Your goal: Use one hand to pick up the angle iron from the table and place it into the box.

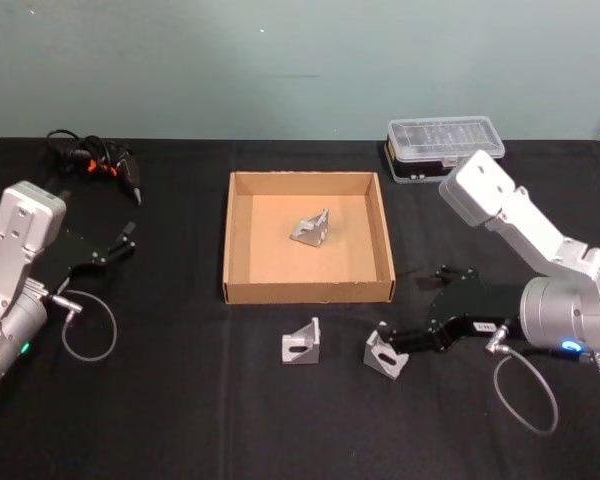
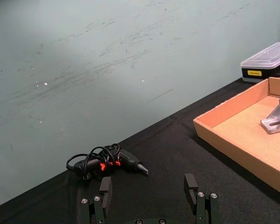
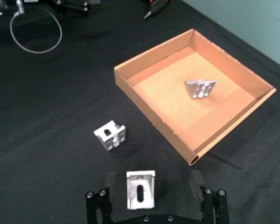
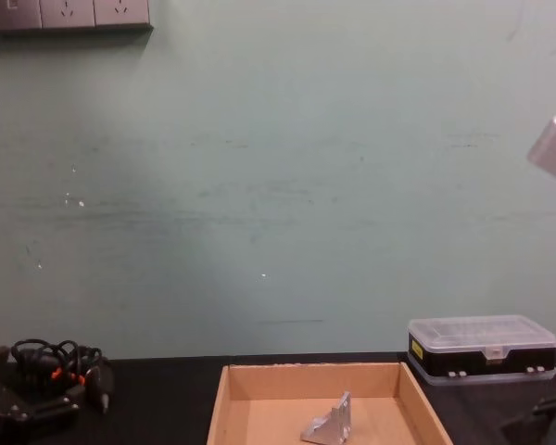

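Angle iron (image 3: 140, 189) — below and ahead of open right tool (image 3: 153, 178) | left tool (image 1: 128, 240) parked

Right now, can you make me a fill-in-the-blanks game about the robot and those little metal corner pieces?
1. The box holds exactly ___ angle iron.
2. The open right claw approaches a second angle iron lying on the black ___.
3. A third angle iron lies to the robot's ___ of that one.
4. The left claw, parked far left, holds ___.
Missing words: one; table; left; nothing.
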`<control>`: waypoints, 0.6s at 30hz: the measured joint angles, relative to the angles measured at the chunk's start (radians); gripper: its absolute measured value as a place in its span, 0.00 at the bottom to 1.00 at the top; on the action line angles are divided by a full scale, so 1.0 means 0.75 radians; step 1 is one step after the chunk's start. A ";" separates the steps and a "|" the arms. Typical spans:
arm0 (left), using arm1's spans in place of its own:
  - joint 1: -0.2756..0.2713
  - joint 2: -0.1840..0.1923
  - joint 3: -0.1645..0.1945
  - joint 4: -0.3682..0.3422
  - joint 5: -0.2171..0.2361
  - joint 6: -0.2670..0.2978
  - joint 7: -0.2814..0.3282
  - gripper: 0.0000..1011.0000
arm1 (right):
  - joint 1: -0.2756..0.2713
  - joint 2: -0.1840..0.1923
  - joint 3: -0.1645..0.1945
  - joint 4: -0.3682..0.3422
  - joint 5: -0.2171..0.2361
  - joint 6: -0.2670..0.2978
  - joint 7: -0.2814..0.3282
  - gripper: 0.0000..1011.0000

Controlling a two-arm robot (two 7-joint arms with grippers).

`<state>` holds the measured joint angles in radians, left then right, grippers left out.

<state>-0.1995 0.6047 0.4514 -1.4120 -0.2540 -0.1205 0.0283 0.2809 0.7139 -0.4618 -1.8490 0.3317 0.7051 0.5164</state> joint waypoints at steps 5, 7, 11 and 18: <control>0.000 0.000 0.000 0.000 0.000 0.000 0.000 1.00 | -0.010 0.003 -0.020 -0.009 -0.001 0.008 -0.006 0.99; 0.000 0.000 0.000 0.000 0.000 0.000 0.000 1.00 | -0.012 0.003 -0.028 -0.010 -0.003 0.012 -0.011 0.99; 0.000 0.000 0.000 0.000 0.000 0.000 0.000 1.00 | -0.010 -0.003 -0.046 -0.005 -0.016 0.019 -0.016 0.99; 0.000 0.000 0.000 0.000 0.000 0.000 0.000 1.00 | 0.006 -0.026 -0.075 0.023 -0.045 0.036 -0.021 0.99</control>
<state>-0.1996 0.6047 0.4514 -1.4120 -0.2539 -0.1206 0.0283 0.2852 0.6942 -0.5177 -1.8316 0.2981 0.7317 0.5004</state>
